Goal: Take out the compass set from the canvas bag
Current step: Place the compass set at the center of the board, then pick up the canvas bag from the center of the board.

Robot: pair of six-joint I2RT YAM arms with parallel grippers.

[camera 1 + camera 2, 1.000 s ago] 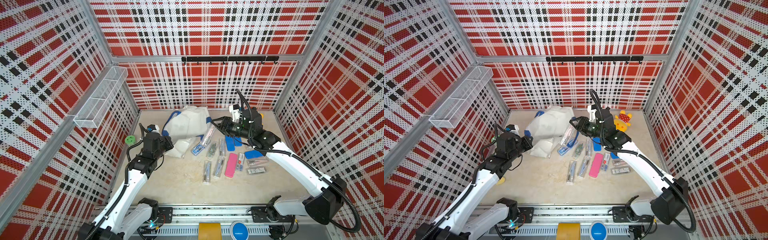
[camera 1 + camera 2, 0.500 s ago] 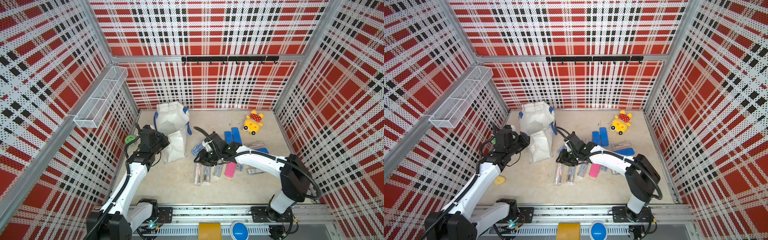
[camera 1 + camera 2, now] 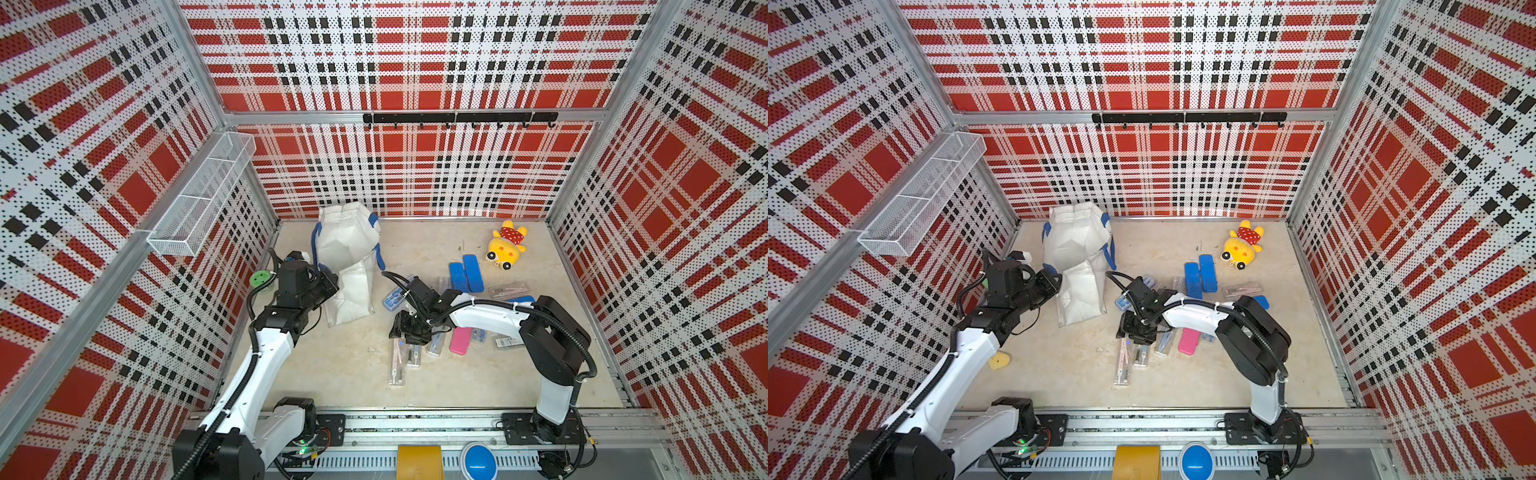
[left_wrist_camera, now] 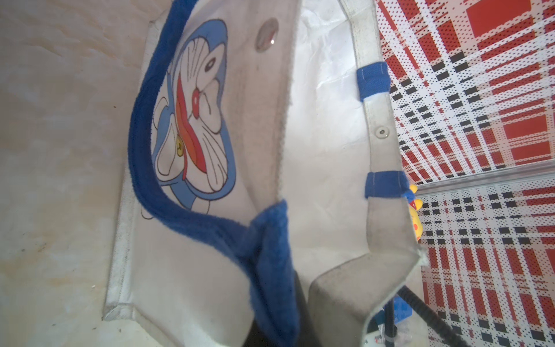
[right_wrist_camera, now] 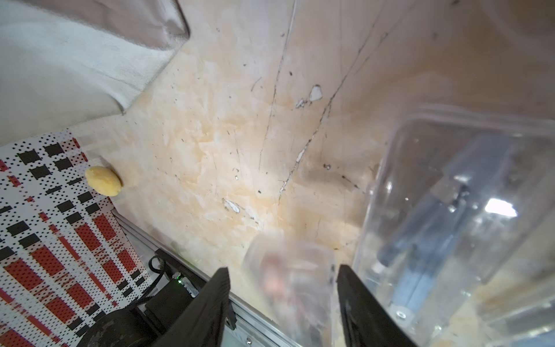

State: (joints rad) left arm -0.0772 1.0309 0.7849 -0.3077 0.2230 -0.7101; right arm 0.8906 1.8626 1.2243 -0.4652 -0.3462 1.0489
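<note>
Canvas bag (image 3: 349,257) slumps upright at the table's (image 3: 353,386) far left, its inside hidden in both top views. Left gripper (image 3: 328,287) is closed on the bag's rim by the blue handle (image 4: 270,240), fingers buried in cloth. Right gripper (image 5: 282,270) has jaws apart, straddling the compass set (image 3: 397,361): clear case flat mid-table, long axis near-to-far, far end covered, contents blurred.

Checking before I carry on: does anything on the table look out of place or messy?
Yes. The clear cases under the right gripper lie in a loose row at slightly differing angles. The canvas bag slumps, creased midway. A yellow plush toy sits apart near the back wall, the odd one among the stationery.
</note>
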